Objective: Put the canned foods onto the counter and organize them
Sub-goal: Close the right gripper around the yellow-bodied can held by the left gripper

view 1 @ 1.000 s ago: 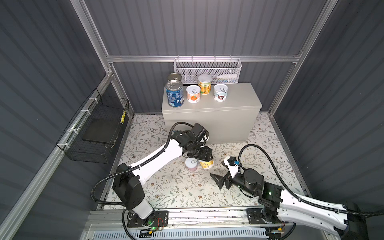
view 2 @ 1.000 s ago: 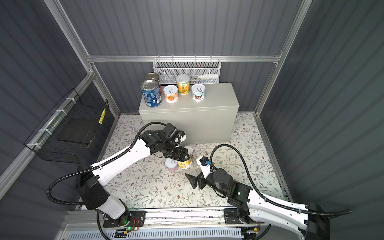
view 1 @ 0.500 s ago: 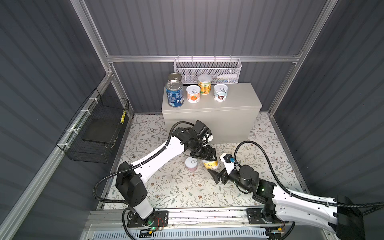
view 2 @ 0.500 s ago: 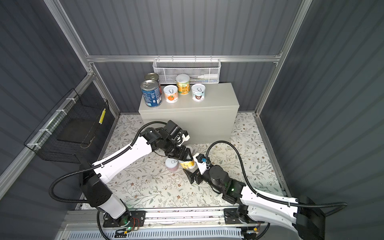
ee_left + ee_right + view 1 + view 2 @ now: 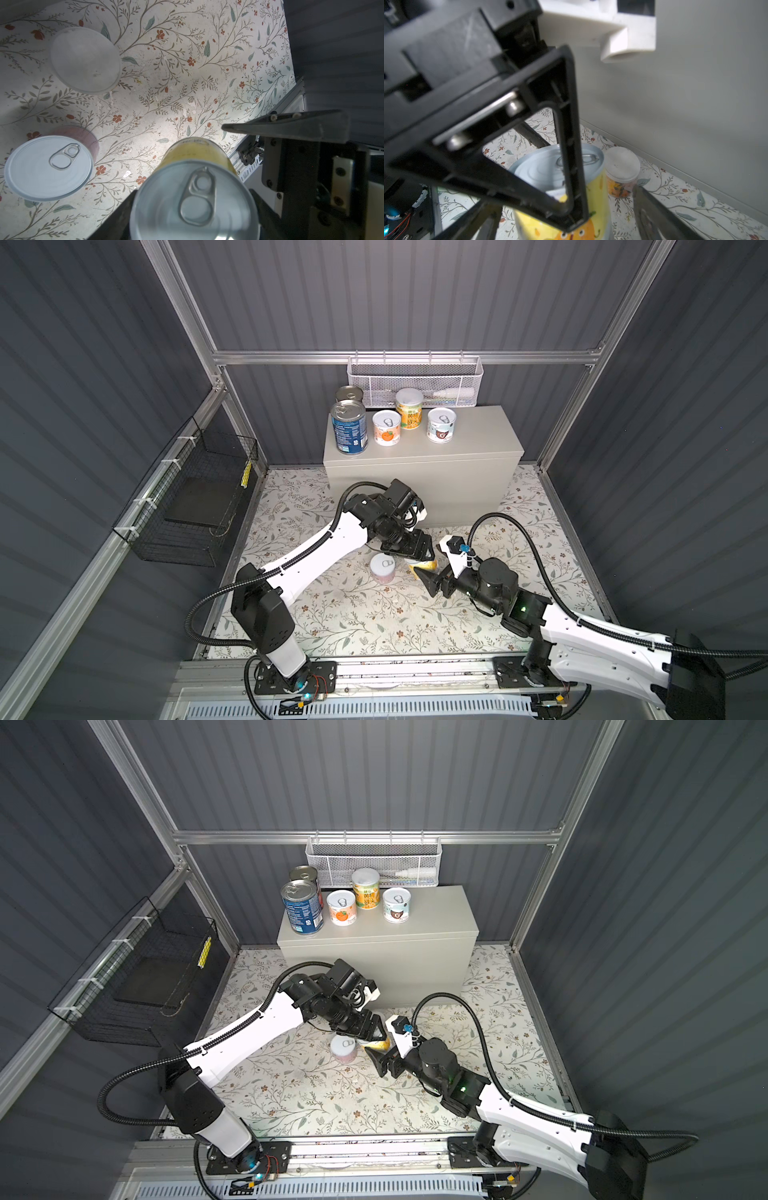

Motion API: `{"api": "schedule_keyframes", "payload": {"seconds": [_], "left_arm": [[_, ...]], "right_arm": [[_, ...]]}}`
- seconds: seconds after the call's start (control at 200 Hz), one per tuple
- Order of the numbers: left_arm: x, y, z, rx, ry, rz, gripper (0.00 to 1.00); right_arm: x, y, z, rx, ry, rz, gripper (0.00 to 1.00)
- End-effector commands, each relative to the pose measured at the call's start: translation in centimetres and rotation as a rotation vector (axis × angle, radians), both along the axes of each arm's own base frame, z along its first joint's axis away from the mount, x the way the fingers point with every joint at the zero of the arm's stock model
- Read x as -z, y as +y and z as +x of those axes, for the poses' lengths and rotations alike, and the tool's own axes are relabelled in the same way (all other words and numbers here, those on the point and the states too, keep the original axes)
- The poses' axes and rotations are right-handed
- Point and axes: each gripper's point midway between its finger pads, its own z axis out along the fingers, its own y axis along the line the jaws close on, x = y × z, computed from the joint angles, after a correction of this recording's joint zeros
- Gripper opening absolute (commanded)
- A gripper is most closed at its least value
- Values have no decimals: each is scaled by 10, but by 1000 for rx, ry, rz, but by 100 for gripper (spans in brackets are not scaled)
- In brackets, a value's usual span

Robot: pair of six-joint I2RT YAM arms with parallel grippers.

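The left claw [image 5: 417,552] grips the yellow can [image 5: 195,199] by its sides, up in the air, well above the floral floor [image 5: 353,614]. The right claw [image 5: 424,581] stands wide, a finger on either side of that can; five cans [image 5: 387,428] stand on the surface [image 5: 478,435]

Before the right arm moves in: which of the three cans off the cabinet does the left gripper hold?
The yellow can, inside the left gripper; the pink can and the frosted-lid can stand free.
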Motion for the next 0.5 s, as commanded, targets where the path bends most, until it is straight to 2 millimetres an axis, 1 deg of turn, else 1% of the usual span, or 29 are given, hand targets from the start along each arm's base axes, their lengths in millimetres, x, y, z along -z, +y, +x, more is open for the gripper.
{"api": "schedule_keyframes", "payload": {"seconds": [0.0, 0.065, 0.205, 0.495], "left_arm": [[-40, -8, -1, 35, -49, -110, 54], [-41, -9, -1, 41, -43, -117, 54], [-42, -10, -3, 44, -33, -124, 53], [-39, -10, -8, 42, -8, -129, 53]], "right_arm": [[-7, 7, -5, -47, 0, 22, 97], [-4, 9, -6, -59, 4, 15, 96], [3, 8, -1, -35, 13, -7, 94], [-2, 7, 3, -18, -23, -16, 93]]}}
